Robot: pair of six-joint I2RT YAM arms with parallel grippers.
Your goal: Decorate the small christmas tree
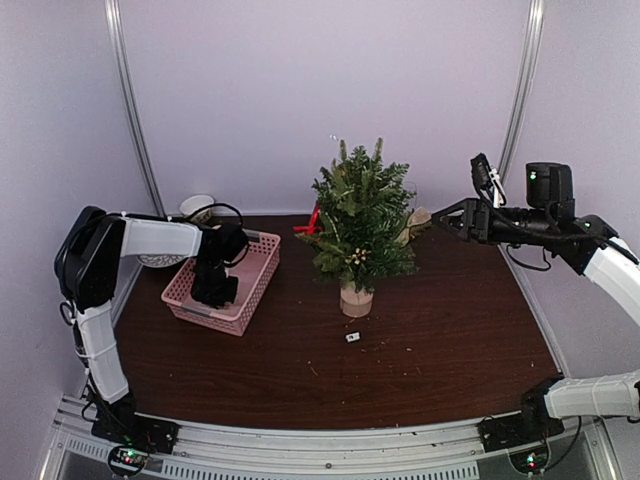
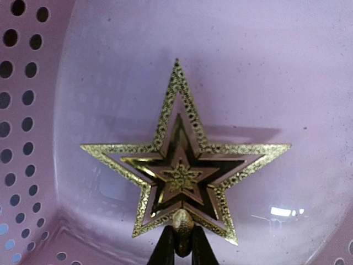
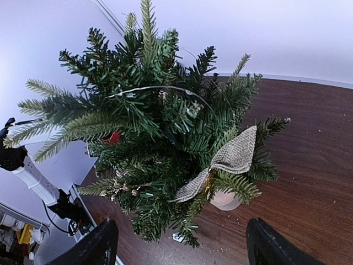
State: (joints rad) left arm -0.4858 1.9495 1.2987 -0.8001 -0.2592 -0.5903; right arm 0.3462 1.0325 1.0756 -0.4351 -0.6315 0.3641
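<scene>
My left claw pinches only the small stub under the gold star in the pink basket; risk: such a narrow hold lets the star pivot or slip on lifting.

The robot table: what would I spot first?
Probably the small christmas tree, bushy and green, standing in the middle with a burlap bow tucked in. Next, the glittery gold star in the pink basket at the left, its bottom nub pinched by the left tool. The right tool hangs open beside the tree.
</scene>
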